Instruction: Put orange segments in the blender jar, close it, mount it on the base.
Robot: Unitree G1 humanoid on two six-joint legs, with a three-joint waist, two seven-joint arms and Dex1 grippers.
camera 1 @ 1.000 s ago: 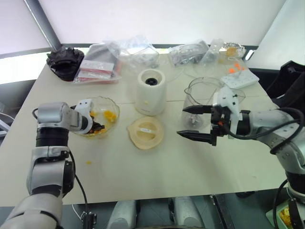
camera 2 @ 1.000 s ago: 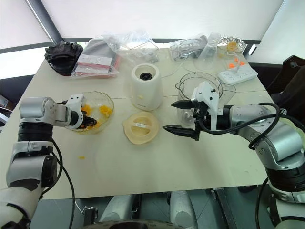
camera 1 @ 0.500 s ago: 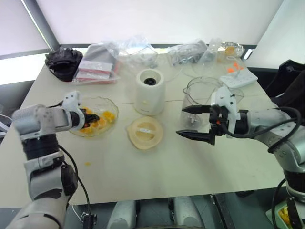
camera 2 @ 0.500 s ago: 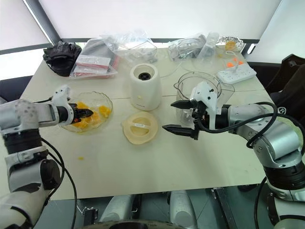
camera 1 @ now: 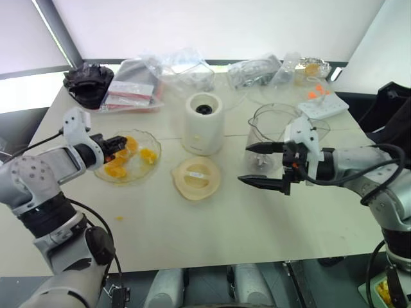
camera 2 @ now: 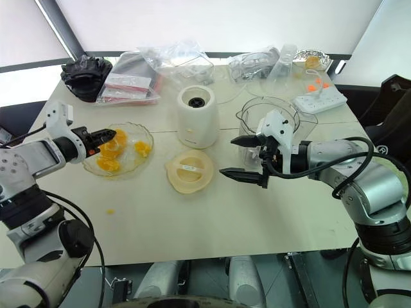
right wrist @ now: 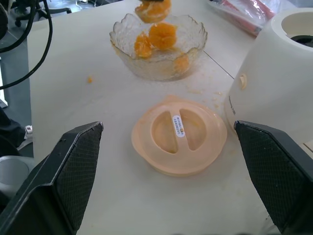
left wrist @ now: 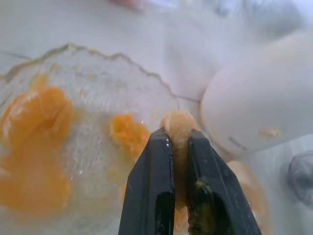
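My left gripper (camera 1: 119,140) is shut on one orange segment (left wrist: 178,126) and holds it just above the wavy-edged glass bowl (camera 1: 152,142). More orange segments (camera 1: 116,171) lie in that bowl. The blender jar (camera 1: 272,131) stands open and upright on the right, beside the cream-white base (camera 1: 203,124). In front of the jar, my right gripper (camera 1: 244,163) hovers with its fingers spread wide and nothing between them. The right wrist view looks past those fingers to the held segment (right wrist: 153,8) over the bowl (right wrist: 195,36).
The flat cream-yellow lid (camera 1: 196,178) lies in front of the base. Plastic bags (camera 1: 137,85) and a black bundle (camera 1: 88,81) crowd the back edge. At the back right sits a white power strip (camera 1: 323,104). There is a small orange scrap (camera 1: 119,219) near the bowl.
My left gripper has lifted up out of the bowl with an orange segment pinched in it, and its arm has swung outward. The right gripper has stayed still.
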